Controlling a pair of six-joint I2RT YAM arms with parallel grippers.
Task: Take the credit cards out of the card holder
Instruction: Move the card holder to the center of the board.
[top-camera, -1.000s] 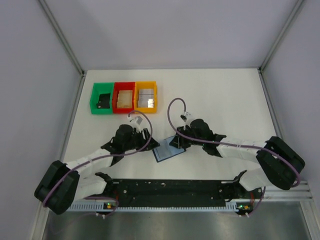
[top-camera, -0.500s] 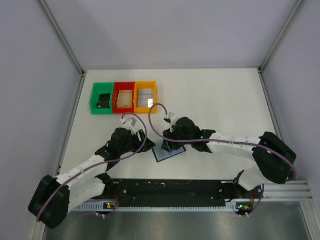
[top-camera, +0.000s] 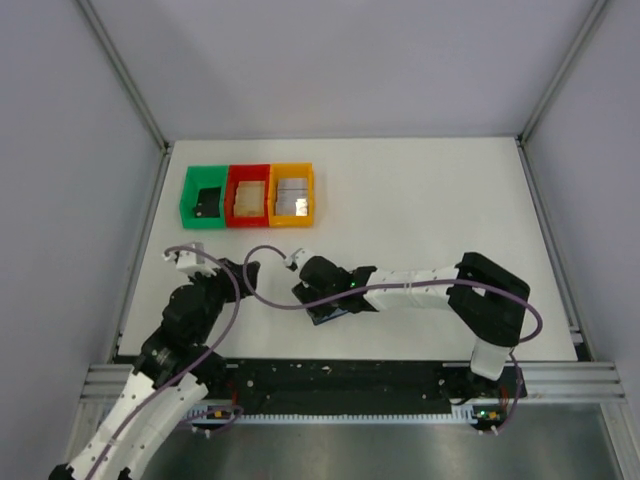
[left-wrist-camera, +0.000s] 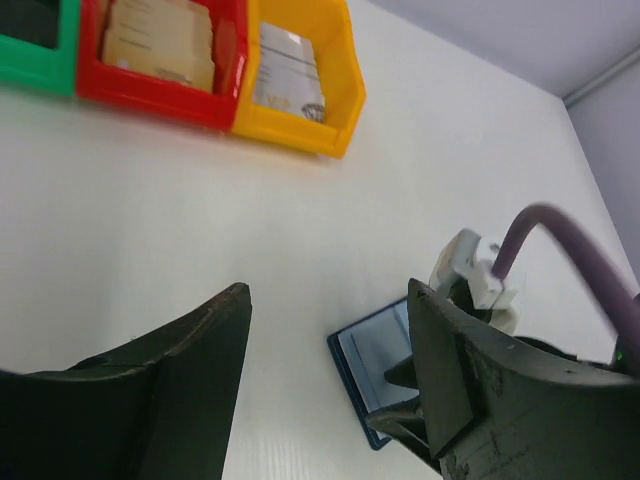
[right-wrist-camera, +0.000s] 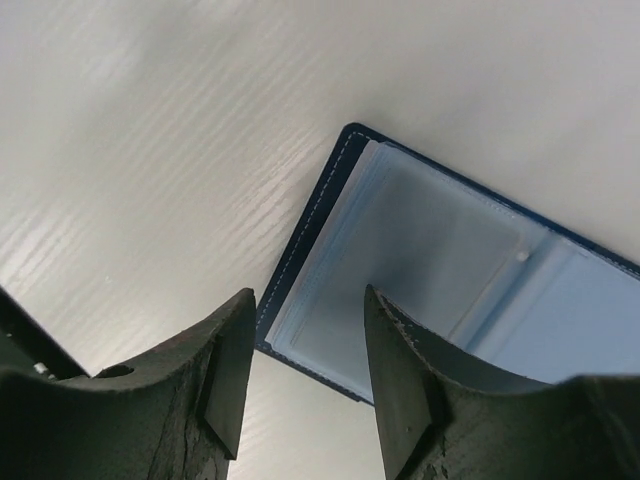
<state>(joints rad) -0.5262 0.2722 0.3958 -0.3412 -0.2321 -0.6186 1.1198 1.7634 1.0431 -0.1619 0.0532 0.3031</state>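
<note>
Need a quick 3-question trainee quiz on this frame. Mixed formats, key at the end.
1. True or false: the left gripper is empty.
2. Which is nearest the holder? A green bin, B red bin, C orange bin.
3. Fill in: the right gripper is above the holder's edge with jaws ___.

Key: 1 true; 2 C; 3 open.
</note>
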